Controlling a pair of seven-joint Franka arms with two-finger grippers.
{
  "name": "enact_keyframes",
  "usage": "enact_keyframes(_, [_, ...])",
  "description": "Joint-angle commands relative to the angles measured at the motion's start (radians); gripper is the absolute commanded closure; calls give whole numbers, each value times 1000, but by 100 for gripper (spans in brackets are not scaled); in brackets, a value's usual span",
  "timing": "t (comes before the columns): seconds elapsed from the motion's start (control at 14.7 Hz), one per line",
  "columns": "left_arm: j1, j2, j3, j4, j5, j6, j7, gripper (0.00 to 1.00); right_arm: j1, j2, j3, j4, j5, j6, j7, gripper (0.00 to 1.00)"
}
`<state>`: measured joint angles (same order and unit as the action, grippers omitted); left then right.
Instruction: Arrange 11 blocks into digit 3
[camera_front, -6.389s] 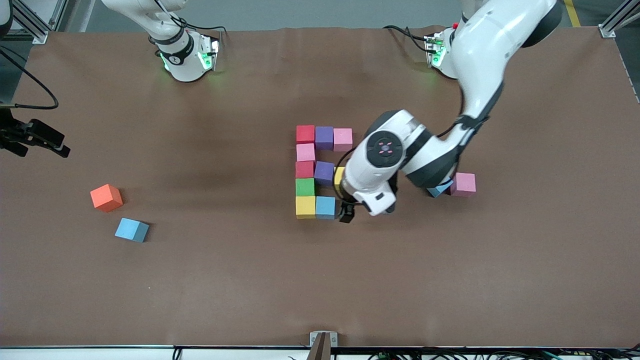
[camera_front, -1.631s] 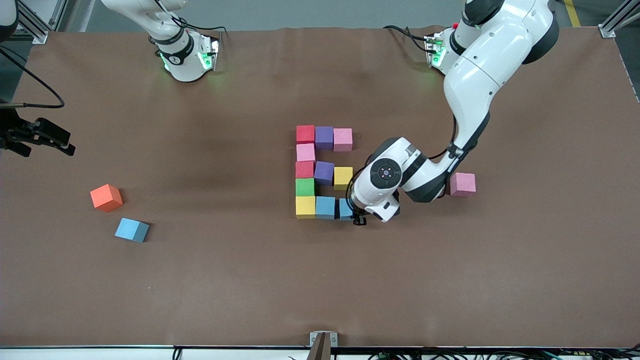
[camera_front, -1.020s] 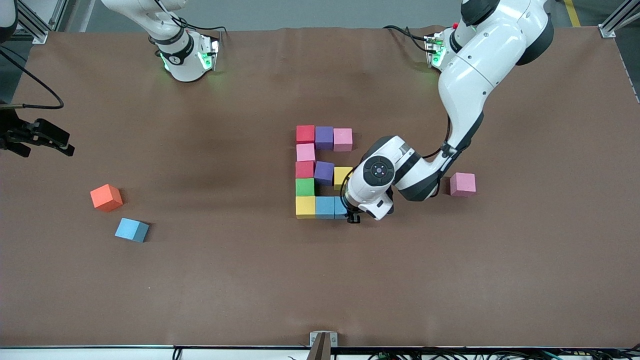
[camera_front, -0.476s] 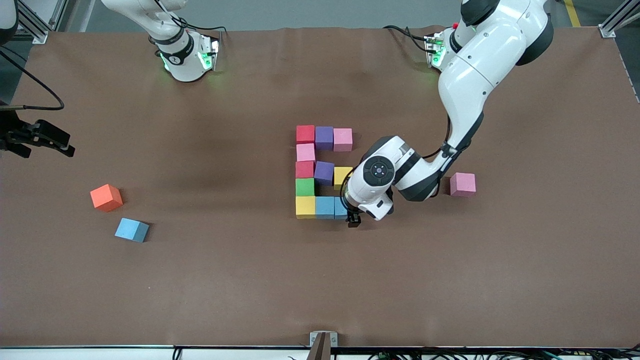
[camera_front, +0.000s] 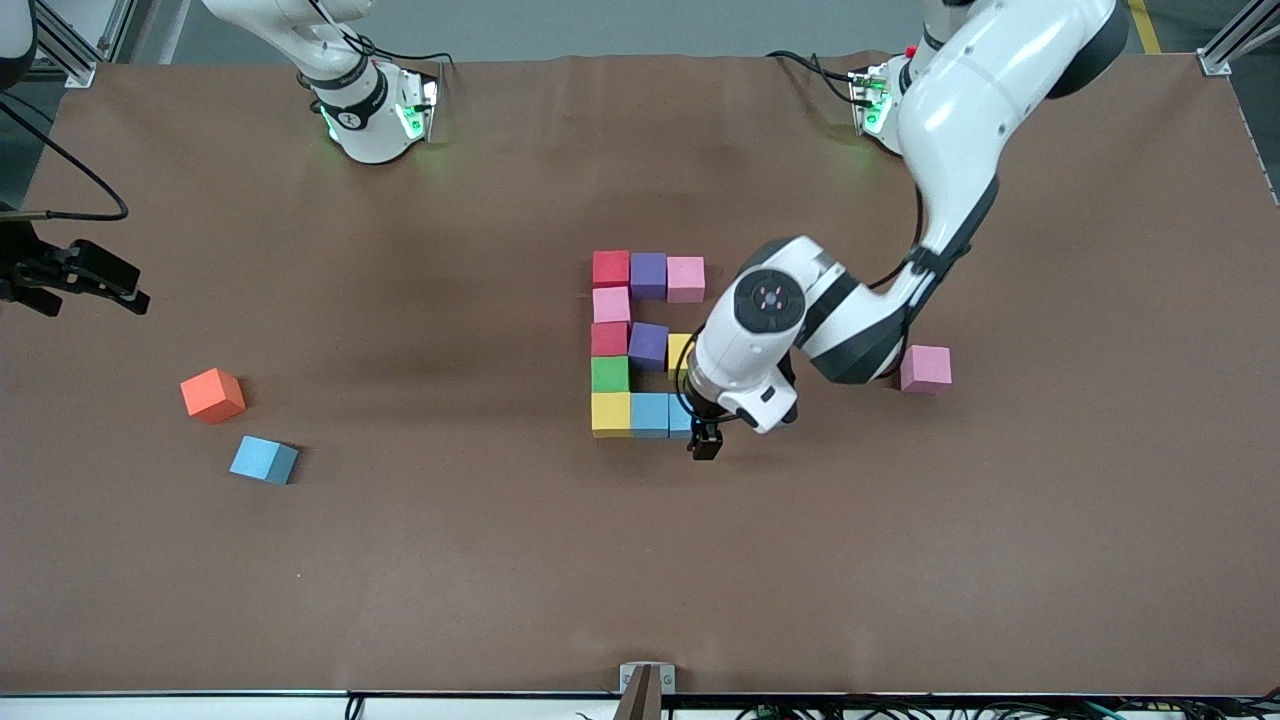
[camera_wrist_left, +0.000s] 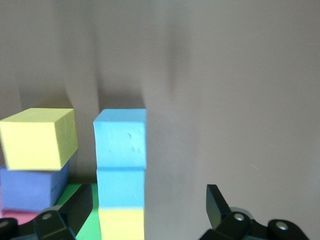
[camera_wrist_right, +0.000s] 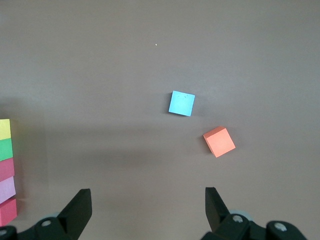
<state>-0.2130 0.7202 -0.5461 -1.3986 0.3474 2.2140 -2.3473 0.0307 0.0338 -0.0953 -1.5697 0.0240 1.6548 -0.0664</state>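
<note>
Over the light blue cube (camera_wrist_left: 120, 137) ending the digit's nearest row, my left gripper (camera_front: 706, 440) gapes empty; these light matte cubes pinch best across opposite flat faces

The front camera looks steeply down across the table (camera_front: 400, 560), robot bases at twelve o'clock. The left wrist camera hangs close over the block figure (camera_wrist_left: 120, 170); the right wrist camera looks from higher up. Both wrist views share the figure's column.
</note>
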Motion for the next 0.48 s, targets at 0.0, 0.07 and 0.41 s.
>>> enact_keyframes(0.0, [55, -128, -1, -31, -11, -74, 168, 0, -5, -3, 5, -3, -6, 3, -7, 0])
enact_keyframes(0.07, [66, -155, -1, -31, -11, -91, 227, 0, -5, -3, 5, -3, -6, 3, -7, 0])
enact_keyframes(0.41, [173, -260, 0, -30, -8, -218, 694, 0, -3, -3, 5, 0, -4, 5, -7, 0])
